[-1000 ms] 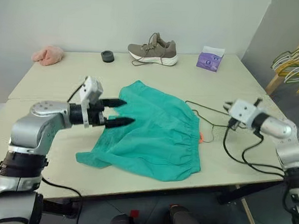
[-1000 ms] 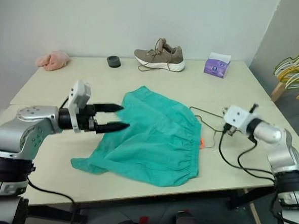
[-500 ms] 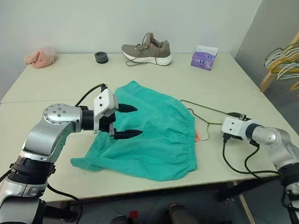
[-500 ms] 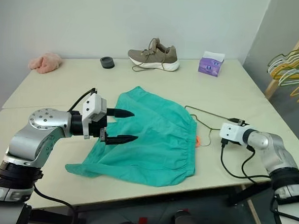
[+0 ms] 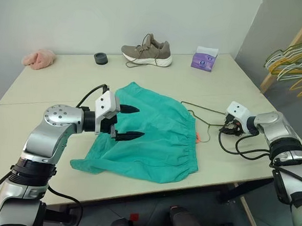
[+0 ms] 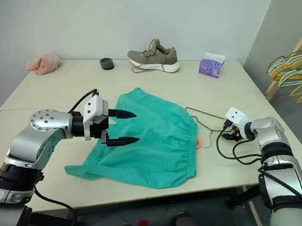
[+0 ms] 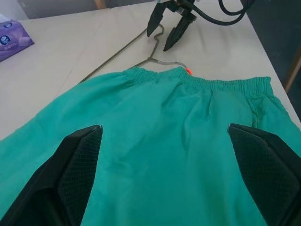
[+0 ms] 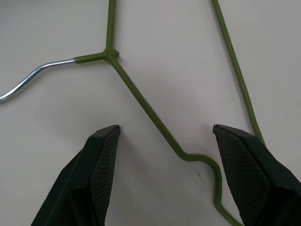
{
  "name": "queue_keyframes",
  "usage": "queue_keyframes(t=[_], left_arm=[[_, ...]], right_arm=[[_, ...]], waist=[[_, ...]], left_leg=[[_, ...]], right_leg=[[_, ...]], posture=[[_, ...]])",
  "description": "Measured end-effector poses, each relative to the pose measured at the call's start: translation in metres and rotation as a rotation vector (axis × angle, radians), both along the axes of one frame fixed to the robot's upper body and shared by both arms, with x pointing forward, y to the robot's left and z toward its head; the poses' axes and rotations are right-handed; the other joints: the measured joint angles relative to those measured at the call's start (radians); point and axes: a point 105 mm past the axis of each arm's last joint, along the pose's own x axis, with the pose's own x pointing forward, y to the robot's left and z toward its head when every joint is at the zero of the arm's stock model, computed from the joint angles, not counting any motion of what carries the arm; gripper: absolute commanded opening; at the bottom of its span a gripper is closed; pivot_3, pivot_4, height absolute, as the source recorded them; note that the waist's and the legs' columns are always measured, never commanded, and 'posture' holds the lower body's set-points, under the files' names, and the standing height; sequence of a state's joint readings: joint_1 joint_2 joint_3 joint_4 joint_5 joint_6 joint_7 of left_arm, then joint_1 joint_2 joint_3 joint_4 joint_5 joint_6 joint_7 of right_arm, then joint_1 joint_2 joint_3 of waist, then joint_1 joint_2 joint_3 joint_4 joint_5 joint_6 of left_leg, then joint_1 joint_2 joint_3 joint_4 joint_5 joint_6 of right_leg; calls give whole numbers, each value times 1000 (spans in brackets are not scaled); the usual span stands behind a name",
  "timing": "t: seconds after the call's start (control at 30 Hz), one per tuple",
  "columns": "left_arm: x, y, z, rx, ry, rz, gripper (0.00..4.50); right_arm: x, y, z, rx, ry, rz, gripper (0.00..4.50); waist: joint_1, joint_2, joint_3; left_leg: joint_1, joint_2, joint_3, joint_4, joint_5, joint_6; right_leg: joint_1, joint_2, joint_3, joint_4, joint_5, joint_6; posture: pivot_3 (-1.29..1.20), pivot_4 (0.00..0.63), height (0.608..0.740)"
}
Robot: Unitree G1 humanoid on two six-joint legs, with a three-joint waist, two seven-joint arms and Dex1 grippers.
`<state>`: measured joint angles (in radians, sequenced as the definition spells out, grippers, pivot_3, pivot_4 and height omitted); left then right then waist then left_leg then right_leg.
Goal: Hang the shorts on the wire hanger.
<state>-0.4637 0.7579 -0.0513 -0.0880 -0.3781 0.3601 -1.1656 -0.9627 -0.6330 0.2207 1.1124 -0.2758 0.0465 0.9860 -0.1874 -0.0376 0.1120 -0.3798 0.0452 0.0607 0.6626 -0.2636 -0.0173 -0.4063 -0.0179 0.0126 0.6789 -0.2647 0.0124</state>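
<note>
My right gripper has dropped, jaws apart, over the thin olive-green wire hanger near the table's right edge, ready to grasp; my left gripper hovers wide open above the teal fabric shorts.

Head views overlook the table; wrist views look close along each gripper.

L gripper open, level; R gripper open, angled down.

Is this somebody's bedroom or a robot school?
Probably a robot practice room, not a bedroom: a plain table carries scattered test things like the shorts, a shoe and a tissue pack, with hangers racked beside it.
</note>
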Motion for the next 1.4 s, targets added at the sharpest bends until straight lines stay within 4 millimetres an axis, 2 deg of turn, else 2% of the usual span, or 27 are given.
queue_keyframes(t=[0.03, 0.2, 0.3, 0.5, 0.6, 0.7, 0.8, 0.9, 1.07, 1.17, 1.33, 1.4], left_arm=[[0, 0, -1, 3, 1, -2, 4500], [0, 0, 0, 7, -14, -7, 4500], [0, 0, 0, 8, -17, -9, 4500], [0, -2, -1, 4, -19, -13, 4500], [-1, -2, -2, 0, -14, -11, 4500], [-2, -2, -6, -11, 6, -8, 4500], [-1, -7, -7, -49, 27, -1, 4500], [-1, -10, -6, -69, 31, 7, 4500], [0, -12, -5, -77, 27, 10, 4500], [1, -14, -1, -81, 16, 5, 4500], [2, -16, 2, -82, 8, 4, 4500], [2, -15, 2, -80, 13, 12, 4500]], right_arm=[[-1, 2, -2, -3, 11, 6, 2814], [-6, 10, -14, -24, 64, 49, 1089], [-13, 10, -22, -15, 111, 63, 31], [-26, 4, -25, -12, 160, 91, 31], [-32, 3, -24, 52, 127, 90, 31], [-36, 4, -21, 136, 68, 74, 590], [-38, 0, -16, 222, 23, 5, 1585], [-30, -14, -11, 240, -49, -127, 2586], [-7, -53, -1, 192, -254, -419, 2586], [3, -65, 5, 196, -322, -531, 2586], [12, -48, 12, 358, -277, -517, 2586], [12, -47, 11, 365, -264, -517, 2586]], waist=[[0, -2, -1], [0, -15, -13], [3, -19, -18], [22, -20, -24], [29, -20, -24], [29, -17, -21], [27, -8, -16], [22, 0, -11], [16, 5, -7], [12, 7, -4], [-1, 7, -4], [-3, 7, -4]], left_leg=[[0, 0, 0, 0, 0, 0], [1, 2, -2, 0, 0, 0], [1, 1, -2, 0, 0, 0], [1, 2, -3, 0, -1, -1], [1, 1, -3, 0, -1, -1], [1, 1, -3, 0, -1, -1], [0, 0, -2, 0, -1, -1], [0, 0, -1, 0, -1, -1], [0, -2, 0, 0, -1, -1], [0, -2, 1, 0, -1, -1], [0, -2, 1, 0, -1, -1], [0, -2, 1, 0, -1, -1]], right_leg=[[0, 0, 0, 0, 0, 0], [2, -1, -2, 0, 0, 0], [2, -2, -3, -1, 0, 0], [3, -2, -4, -1, 0, 0], [3, -2, -4, 0, 0, 0], [2, -2, -4, 0, 0, 0], [1, -2, -2, 0, 0, 0], [1, -1, -1, 0, 0, 0], [0, 0, 0, 0, 0, 0], [0, 0, 1, 0, -1, 0], [0, 1, 2, 0, -1, 1], [0, 0, 2, 0, 0, 1]], posture=[[-167, 79, 740], [-168, 75, 740], [-170, 75, 740], [-170, 82, 740], [-175, 87, 740], [-178, 91, 740], [-183, 92, 740], [-186, 93, 740], [-182, 92, 740], [-176, 91, 740], [-151, 87, 740], [-146, 85, 740]])
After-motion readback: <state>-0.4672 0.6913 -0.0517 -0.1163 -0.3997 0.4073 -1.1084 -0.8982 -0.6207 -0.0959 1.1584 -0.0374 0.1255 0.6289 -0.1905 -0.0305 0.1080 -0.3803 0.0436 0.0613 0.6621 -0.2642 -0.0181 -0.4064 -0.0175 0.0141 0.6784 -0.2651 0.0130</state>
